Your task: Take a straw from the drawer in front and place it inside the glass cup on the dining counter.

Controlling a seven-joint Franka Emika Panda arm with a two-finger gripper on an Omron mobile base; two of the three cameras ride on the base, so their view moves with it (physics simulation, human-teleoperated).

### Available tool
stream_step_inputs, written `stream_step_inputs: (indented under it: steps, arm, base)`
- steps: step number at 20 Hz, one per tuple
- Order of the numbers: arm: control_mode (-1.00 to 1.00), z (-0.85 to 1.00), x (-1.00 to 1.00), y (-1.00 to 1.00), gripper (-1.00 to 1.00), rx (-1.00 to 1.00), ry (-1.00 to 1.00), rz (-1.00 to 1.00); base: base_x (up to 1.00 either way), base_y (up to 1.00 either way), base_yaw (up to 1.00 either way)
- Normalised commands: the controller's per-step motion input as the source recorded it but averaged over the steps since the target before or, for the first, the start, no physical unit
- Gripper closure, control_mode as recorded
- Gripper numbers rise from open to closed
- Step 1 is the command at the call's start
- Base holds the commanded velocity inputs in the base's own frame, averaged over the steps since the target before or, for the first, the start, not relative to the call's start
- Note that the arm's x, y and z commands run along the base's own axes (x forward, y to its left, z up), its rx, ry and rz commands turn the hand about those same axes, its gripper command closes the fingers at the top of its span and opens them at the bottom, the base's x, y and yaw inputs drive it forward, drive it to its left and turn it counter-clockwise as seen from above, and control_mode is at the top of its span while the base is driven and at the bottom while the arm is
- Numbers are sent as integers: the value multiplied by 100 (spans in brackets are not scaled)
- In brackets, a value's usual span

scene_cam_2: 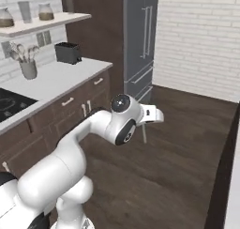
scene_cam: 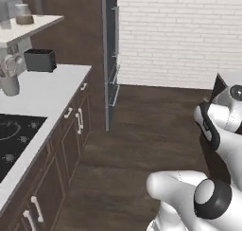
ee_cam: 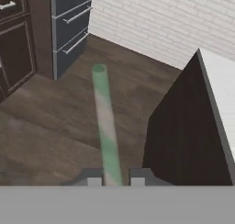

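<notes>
Clamped between the gripper's 2 fingertips, the straw juts out over the wooden floor near the dining counter, and could slip loose on a swing.

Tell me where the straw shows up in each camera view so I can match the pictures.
Left base view: I can't pick the straw out here.
Right base view: the straw hangs as a thin pale stick below the arm's wrist, centre frame.
Hand view: it runs up from between the tool tips, bottom centre to upper middle, with green stripes.
Shared landmark: the grey fridge beside the white brick wall.
</notes>
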Motion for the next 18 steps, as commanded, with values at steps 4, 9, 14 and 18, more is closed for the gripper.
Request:
stream_step_inputs:
  steps: [4,9,14,18]
  arm:
    - [100,0,0,0,100,0,0,0]
    - [100,0,0,0,100,0,0,0]
    - [100,0,0,0,100,0,0,0]
    - [100,0,0,0,100,0,0,0]
  base:
    - [100,20,-44]
    - [100,25,-45]
    - [100,31,-45]
    - [100,42,-42]
